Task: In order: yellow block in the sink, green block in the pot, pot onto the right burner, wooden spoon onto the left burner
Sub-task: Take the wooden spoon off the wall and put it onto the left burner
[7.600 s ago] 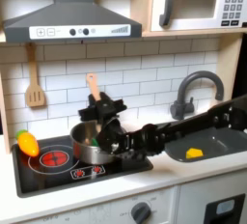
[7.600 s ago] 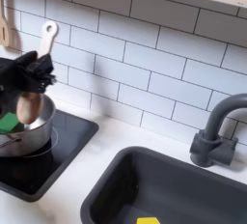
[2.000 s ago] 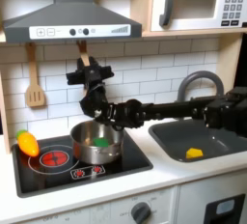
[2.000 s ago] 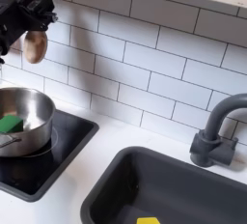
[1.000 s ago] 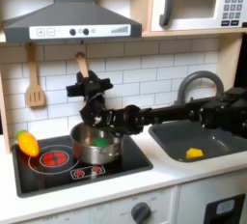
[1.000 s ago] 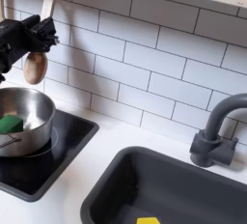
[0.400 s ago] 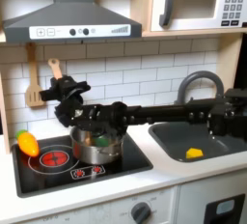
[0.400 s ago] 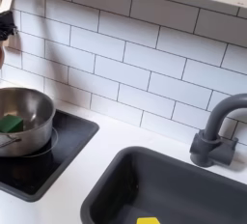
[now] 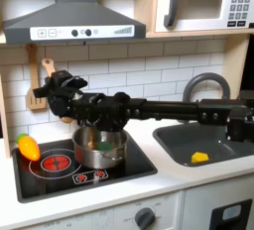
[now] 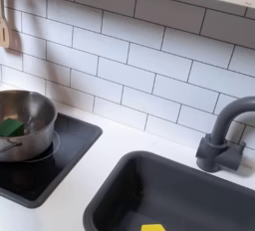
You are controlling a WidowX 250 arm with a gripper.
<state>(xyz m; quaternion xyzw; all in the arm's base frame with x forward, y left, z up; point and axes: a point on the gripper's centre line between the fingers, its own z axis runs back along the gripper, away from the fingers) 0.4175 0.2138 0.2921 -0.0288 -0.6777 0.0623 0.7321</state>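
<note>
In the first exterior view my gripper (image 9: 58, 88) is over the stove's left side, in front of the tiled wall (image 9: 139, 70), shut on the wooden spoon (image 9: 47, 68), whose handle sticks up out of the fingers. The spoon's head shows partly below the gripper. The steel pot (image 9: 99, 147) (image 10: 27, 118) sits on the right burner under my arm, with the green block (image 10: 8, 127) inside it. The yellow block (image 9: 199, 157) (image 10: 151, 228) lies in the dark sink (image 9: 228, 147) (image 10: 125, 190). The left burner (image 9: 57, 161) glows red, below the gripper.
A wooden spatula (image 9: 35, 101) (image 10: 6, 28) hangs on the wall just left of the gripper. An orange-yellow-green toy vegetable (image 9: 29, 147) lies at the stove's left edge. The faucet (image 9: 203, 88) (image 10: 225, 133) arches over the sink; a range hood (image 9: 74, 21) hangs above.
My gripper carried the wooden spoon up and to the first exterior view's left, from above the pot to over the left burner. It left the second exterior view.
</note>
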